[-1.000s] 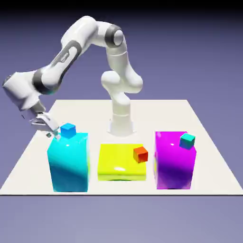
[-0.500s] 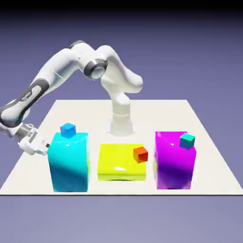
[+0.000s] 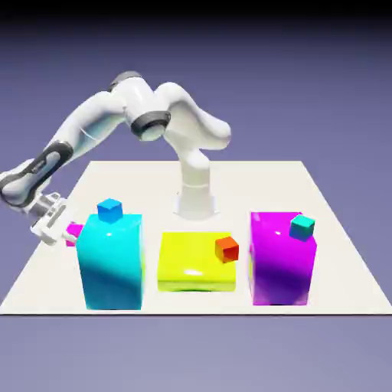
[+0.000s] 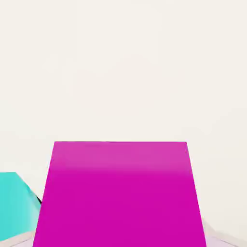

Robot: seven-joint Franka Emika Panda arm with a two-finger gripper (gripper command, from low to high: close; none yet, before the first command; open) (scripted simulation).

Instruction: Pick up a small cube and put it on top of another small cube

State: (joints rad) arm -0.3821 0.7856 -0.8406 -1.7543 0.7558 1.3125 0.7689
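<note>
Tool [image 3: 67, 230] clamped shut on small magenta cube [image 4: 118, 193], low beside tall cyan block [image 3: 112, 260].

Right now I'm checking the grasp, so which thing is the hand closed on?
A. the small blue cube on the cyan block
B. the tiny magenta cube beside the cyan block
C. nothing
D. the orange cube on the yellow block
B: the tiny magenta cube fills the hand view between the fingertips, and the hand sits at it beside the cyan block.
</note>
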